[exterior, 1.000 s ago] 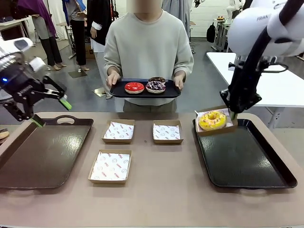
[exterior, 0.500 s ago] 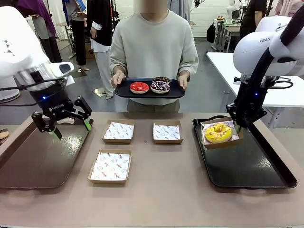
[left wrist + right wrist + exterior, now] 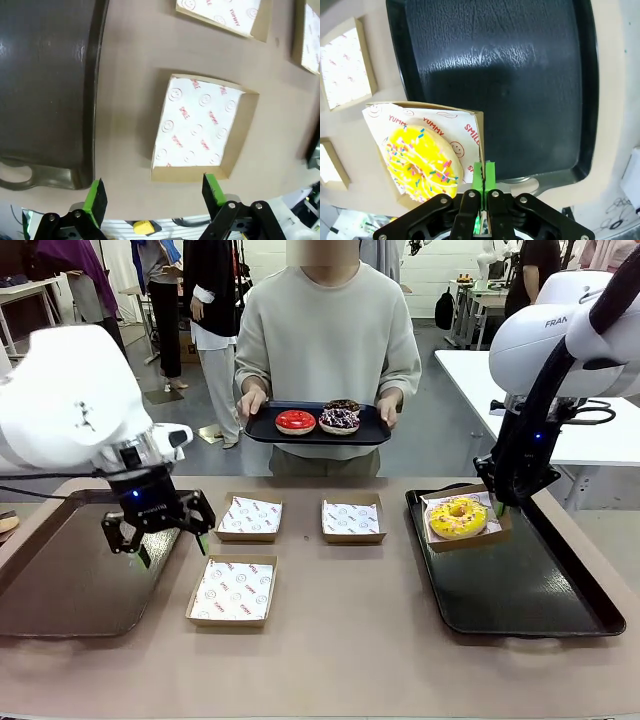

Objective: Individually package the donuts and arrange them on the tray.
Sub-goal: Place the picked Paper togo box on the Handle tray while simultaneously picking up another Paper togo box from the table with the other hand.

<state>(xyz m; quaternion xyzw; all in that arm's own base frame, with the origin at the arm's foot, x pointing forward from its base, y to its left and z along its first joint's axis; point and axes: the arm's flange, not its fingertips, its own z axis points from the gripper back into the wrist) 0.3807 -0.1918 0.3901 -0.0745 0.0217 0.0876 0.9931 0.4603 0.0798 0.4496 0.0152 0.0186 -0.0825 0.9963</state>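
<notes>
My right gripper is shut on the side wall of a cardboard box that holds the yellow sprinkled donut. The box hangs slightly tilted above the far left corner of the black right tray. In the right wrist view the green pads pinch the box wall beside the yellow donut. My left gripper hangs open over the table, just left of the near empty box. The person holds a small tray with the red, purple-white and chocolate donuts.
Two more empty paper-lined boxes lie mid-table. A brown tray lies at the left. In the left wrist view the open gripper faces the near box, with the brown tray's edge beside it.
My left arm swung right and down from over the brown tray to beside the near empty box. My right gripper carried the boxed yellow donut right and down to above the black tray's corner.
</notes>
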